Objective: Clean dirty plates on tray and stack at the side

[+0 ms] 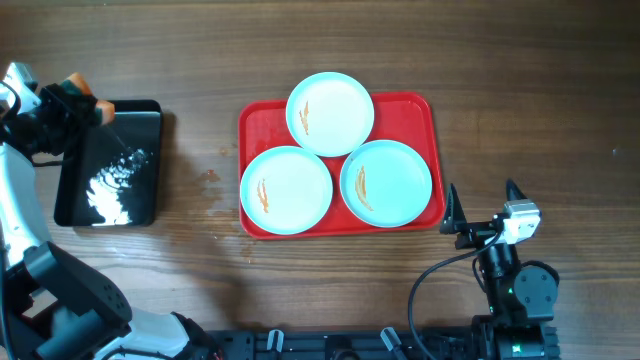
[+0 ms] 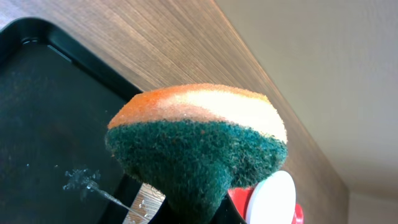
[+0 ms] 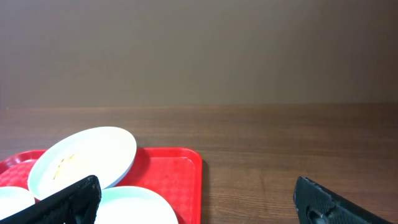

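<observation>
Green sponge (image 2: 199, 146) clamped, right end effector (image 1: 480, 188) wide

3 orange-streaked pale plates (image 1: 330, 113) lie clustered on the red tray (image 1: 408, 118).

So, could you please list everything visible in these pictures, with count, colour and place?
round shallow plates: three, pale aqua-white with orange-brown streaks, on the red tray.
large rectangular plastic tray: one, red, middle of the table.
smaller glossy rectangular tray: one, black, wet, on the table's left.
scouring sponge: one, orange over green, above the black tray's far corner.
wooden table: one, brown, under everything.
left fingers: shut on the sponge.
right fingers: black, open, beside the red tray's near right corner.
</observation>
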### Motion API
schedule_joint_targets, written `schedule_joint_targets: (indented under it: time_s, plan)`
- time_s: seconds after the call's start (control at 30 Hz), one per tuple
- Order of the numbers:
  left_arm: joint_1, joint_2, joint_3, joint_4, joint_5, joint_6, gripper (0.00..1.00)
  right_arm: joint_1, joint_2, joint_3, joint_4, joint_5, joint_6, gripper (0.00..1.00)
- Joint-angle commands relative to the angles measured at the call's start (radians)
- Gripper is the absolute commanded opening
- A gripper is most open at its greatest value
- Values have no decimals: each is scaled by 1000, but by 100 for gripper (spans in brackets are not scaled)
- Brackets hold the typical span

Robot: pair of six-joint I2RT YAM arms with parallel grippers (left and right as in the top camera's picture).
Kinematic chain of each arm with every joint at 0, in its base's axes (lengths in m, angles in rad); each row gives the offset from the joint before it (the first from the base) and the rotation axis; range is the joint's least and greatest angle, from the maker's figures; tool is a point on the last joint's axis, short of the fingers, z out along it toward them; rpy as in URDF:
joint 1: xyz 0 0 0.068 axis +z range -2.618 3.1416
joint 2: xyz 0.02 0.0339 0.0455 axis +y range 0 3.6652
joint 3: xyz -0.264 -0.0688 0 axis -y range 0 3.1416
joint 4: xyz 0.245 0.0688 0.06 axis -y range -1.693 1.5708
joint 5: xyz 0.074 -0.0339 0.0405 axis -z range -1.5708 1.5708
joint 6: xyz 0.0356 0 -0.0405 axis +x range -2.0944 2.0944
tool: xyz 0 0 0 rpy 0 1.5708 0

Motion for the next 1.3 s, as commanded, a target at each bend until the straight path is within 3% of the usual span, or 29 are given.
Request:
schedule_joint_targets:
  time_s: [0.0,0.27,1.17,1.27]
  plan:
    - [9,-4,10,-6,54,77,4,-5,-8,-1,4,14,-10,100]
    - [8,-36,10,-22,-154,80,4,-5,-8,-1,4,14,-10,100]
    - [1,-149,6,-18,-224,81,4,-5,-8,-1,4,14,-10,100]
    - [-3,-126,-47,12,-305,80,4,-5,-8,-1,4,14,-9,100]
